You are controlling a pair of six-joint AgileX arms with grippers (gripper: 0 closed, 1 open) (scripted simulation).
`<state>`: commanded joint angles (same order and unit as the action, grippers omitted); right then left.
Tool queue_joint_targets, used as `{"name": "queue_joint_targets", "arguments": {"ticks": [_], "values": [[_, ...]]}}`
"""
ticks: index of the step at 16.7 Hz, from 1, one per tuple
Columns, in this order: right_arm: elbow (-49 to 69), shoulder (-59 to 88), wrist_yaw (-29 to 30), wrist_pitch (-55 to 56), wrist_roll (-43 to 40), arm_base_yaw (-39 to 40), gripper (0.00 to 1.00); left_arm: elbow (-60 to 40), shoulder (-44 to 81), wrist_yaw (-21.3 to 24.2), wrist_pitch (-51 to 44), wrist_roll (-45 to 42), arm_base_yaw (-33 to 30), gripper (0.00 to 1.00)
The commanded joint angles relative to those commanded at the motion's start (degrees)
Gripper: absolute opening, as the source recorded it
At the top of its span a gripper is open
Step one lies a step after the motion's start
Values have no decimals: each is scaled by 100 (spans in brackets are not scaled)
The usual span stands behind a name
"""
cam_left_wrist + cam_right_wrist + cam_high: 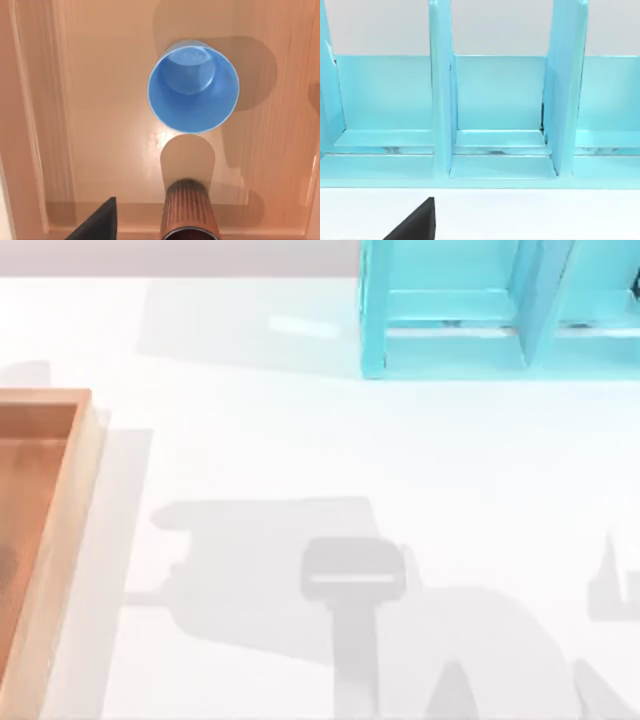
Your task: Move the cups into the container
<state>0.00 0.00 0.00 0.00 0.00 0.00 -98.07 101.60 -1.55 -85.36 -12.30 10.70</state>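
The container (62,530), a light wooden tray with a raised rim, lies at the table's left edge. In the left wrist view the blue cup (193,90) stands upright on the container's floor (100,125), its mouth facing the camera. The brown cup (190,210) stands upright close under the camera, near the container's rim, a short gap from the blue one. My left gripper (161,227) hangs open above the brown cup; one dark fingertip (97,224) shows, apart from the cup's side. My right gripper (480,227) is open, facing the cabinet.
A turquoise shelf-like cabinet (500,310) with upright dividers stands at the table's back right; its compartments (497,100) hold nothing. The arms cast grey shadows across the white table (300,440) in the middle and front right.
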Motion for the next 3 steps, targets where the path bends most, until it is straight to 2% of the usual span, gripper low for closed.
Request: {"name": "queue_joint_targets", "arguments": {"ticks": [3], "values": [[0, 0, 0, 0, 0, 0, 100, -244, 3, -2, -259, 4, -5, 100]]}}
